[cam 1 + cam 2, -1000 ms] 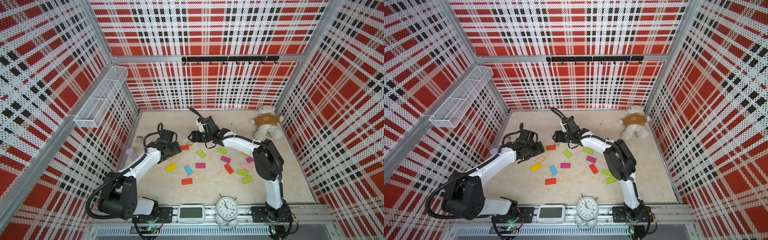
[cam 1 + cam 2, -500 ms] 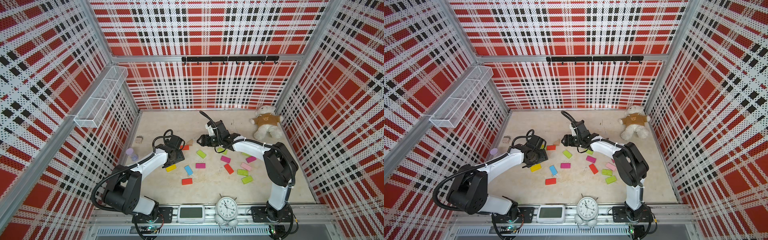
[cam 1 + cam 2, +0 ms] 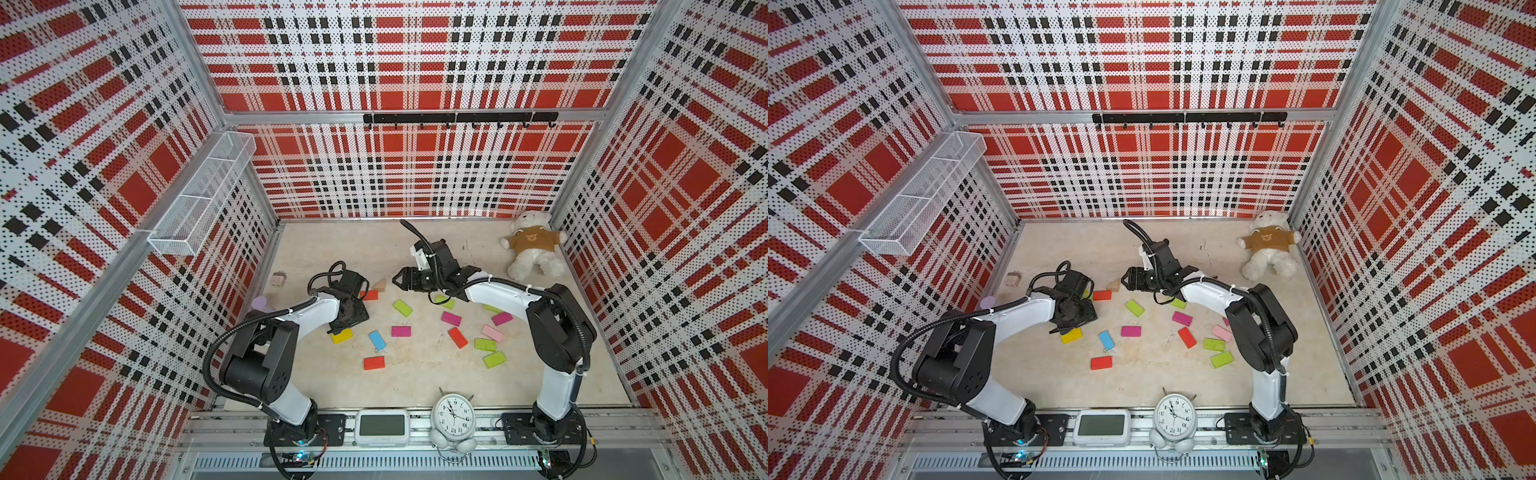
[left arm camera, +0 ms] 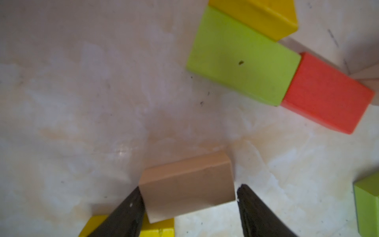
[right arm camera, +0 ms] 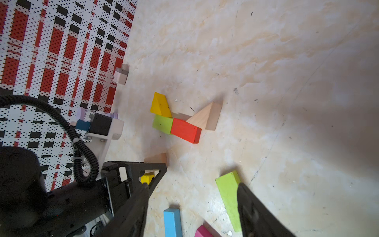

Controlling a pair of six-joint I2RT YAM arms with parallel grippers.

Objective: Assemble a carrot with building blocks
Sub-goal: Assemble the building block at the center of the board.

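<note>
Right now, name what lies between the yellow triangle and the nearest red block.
A lime green block, touching the yellow triangle and the red block; clearest in the left wrist view.

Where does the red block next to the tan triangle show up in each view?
Top view: red block beside the tan triangle, at the scatter's far edge.
Top view: red block, same spot beside the tan triangle.
Left wrist: red block butted against the lime green block.
Right wrist: red block between lime green block and tan triangle.
Shared landmark: the tan triangle.
</note>
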